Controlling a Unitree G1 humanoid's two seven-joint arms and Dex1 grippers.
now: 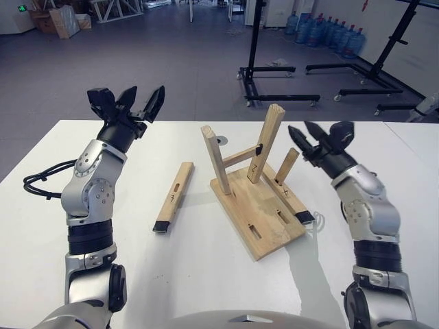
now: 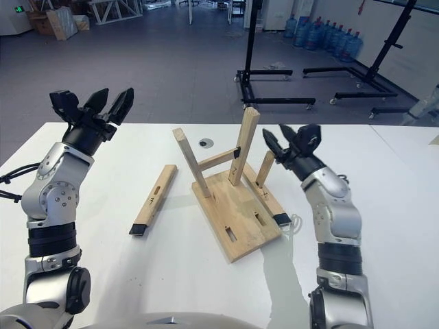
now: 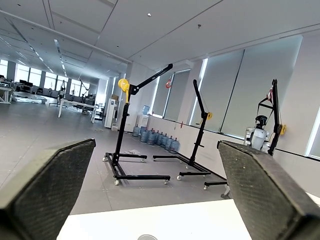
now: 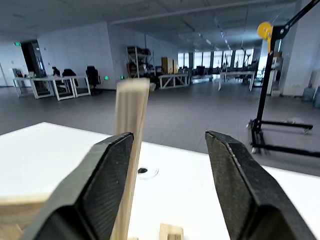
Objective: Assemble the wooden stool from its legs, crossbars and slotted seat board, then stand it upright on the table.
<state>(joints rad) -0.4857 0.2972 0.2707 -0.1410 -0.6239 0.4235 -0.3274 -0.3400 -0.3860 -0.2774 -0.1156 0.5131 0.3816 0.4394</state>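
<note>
- Head view: we see the seat board [image 1: 264, 219] lying flat on the table [image 1: 206, 274]. Two legs [image 1: 271, 140] joined by a crossbar [image 1: 240, 156] stand up from it, and a loose leg [image 1: 174, 195] lies to its left.
- Left wrist view: we find the left gripper [image 3: 156, 150] spread wide above the table's far edge.
- Right wrist view: the right gripper [image 4: 170, 145] is spread too, with an upright leg [image 4: 131, 110] just beside one finger.
</note>
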